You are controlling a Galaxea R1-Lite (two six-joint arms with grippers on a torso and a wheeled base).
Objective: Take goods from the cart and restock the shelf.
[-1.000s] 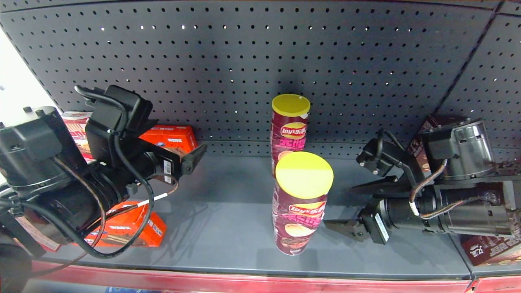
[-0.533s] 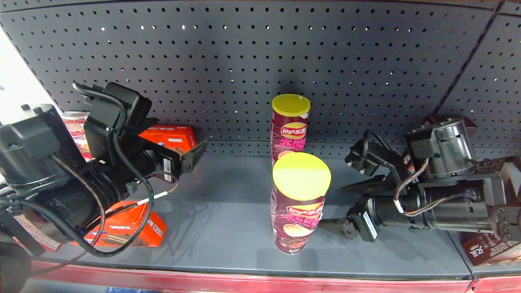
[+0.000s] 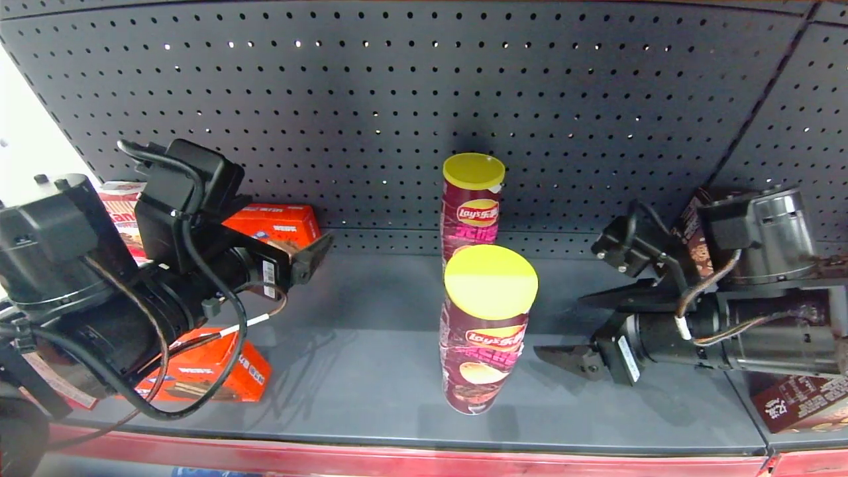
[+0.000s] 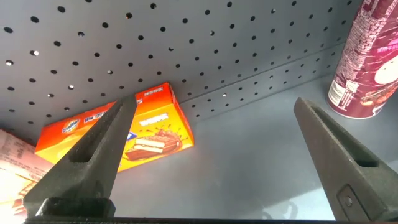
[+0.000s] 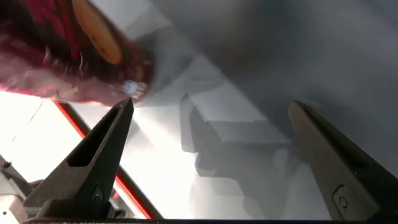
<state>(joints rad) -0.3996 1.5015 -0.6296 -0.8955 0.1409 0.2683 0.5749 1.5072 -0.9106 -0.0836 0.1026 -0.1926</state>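
Two maroon chip cans with yellow lids stand upright on the grey shelf (image 3: 371,358), the rear can (image 3: 472,207) near the pegboard and the front can (image 3: 485,331) close to the shelf edge. My right gripper (image 3: 583,328) is open just right of the front can, apart from it, with nothing between its fingers. From the right wrist, the right gripper (image 5: 211,107) faces bare shelf, with the front can (image 5: 68,56) off to one side. My left gripper (image 3: 311,257) hangs open over the shelf's left part. In the left wrist view, the left gripper (image 4: 214,106) is empty, with a chip can (image 4: 367,62) farther off.
Orange wafer boxes lie at the left, one at the back (image 3: 275,225) (image 4: 124,134) and one at the front (image 3: 205,371). Dark brown boxes (image 3: 795,404) sit at the right. A pegboard wall (image 3: 397,99) closes the back. A red strip (image 3: 397,458) marks the front edge.
My right gripper came up close to the front can half a second ago, then drew back to the right and slightly up. The left arm barely moved.
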